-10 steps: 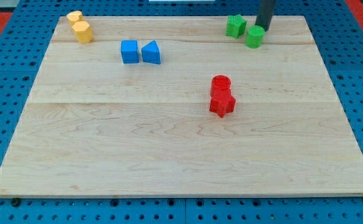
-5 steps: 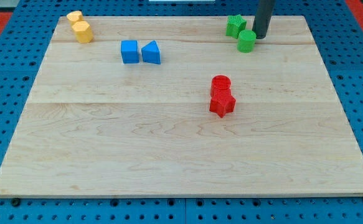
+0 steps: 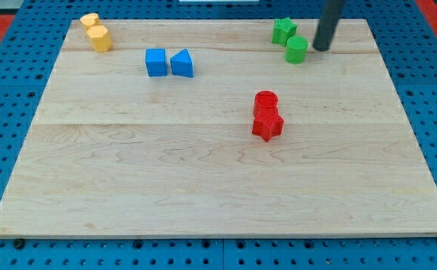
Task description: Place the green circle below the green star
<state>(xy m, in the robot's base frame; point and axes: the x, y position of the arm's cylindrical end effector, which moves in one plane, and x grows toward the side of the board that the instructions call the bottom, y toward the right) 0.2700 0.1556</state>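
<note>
**A:** Green up at the view's top right. My tip [image 3: 322, 48] sits on the wooden board [image 3: 203, 180], just to the view's right of the green circle [image 3: 296, 49], with a sliver of bare wood between them.

**B:** And the green star [image 3: 283, 31]?

**A:** Up and to the view's left of my tip, right against the green circle, which lies at its lower right corner.

**B:** Any clamp to report?

**A:** None; it's a plain dark rod, no jaws, touching nothing but the board.

**B:** The rest of the field?

**A:** Well below my tip and a little left, the red cylinder [image 3: 265, 100] and a red star-like block [image 3: 267, 124] touch. Far to its left, the blue cube [image 3: 156, 61] and blue triangle [image 3: 182, 63] sit side by side; farther still, two yellow blocks [image 3: 96, 32] huddle in the corner.
</note>
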